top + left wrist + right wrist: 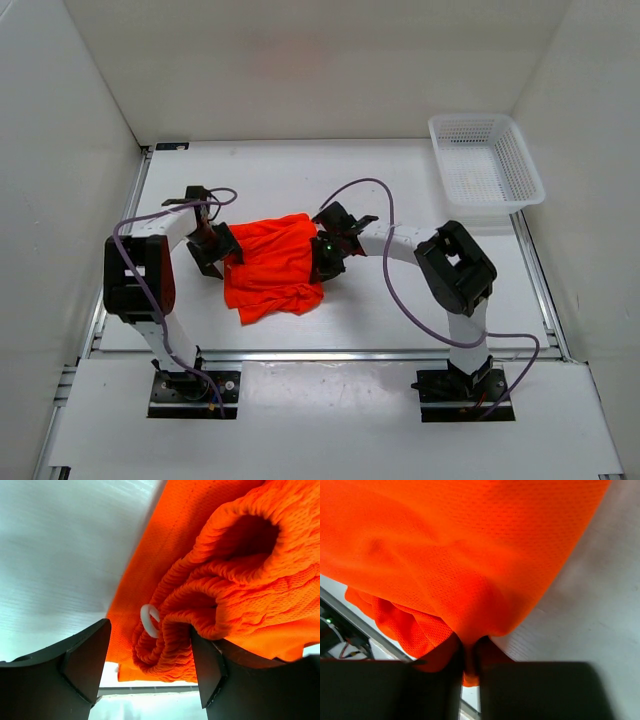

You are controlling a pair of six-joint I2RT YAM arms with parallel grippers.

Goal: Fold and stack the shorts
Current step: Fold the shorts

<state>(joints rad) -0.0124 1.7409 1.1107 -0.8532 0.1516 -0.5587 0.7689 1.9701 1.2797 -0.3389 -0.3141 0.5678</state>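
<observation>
The orange-red shorts lie bunched in the middle of the white table, between the two arms. My left gripper is at their left edge, open; in the left wrist view the gathered waistband and a loop of white drawstring sit between its spread fingers, touching the right finger. My right gripper is at the shorts' right edge. In the right wrist view its jaws are pinched on a thin fold of the orange fabric.
A white mesh basket stands at the back right corner of the table. White walls close in the table on the left, back and right. A metal rail runs along the near edge.
</observation>
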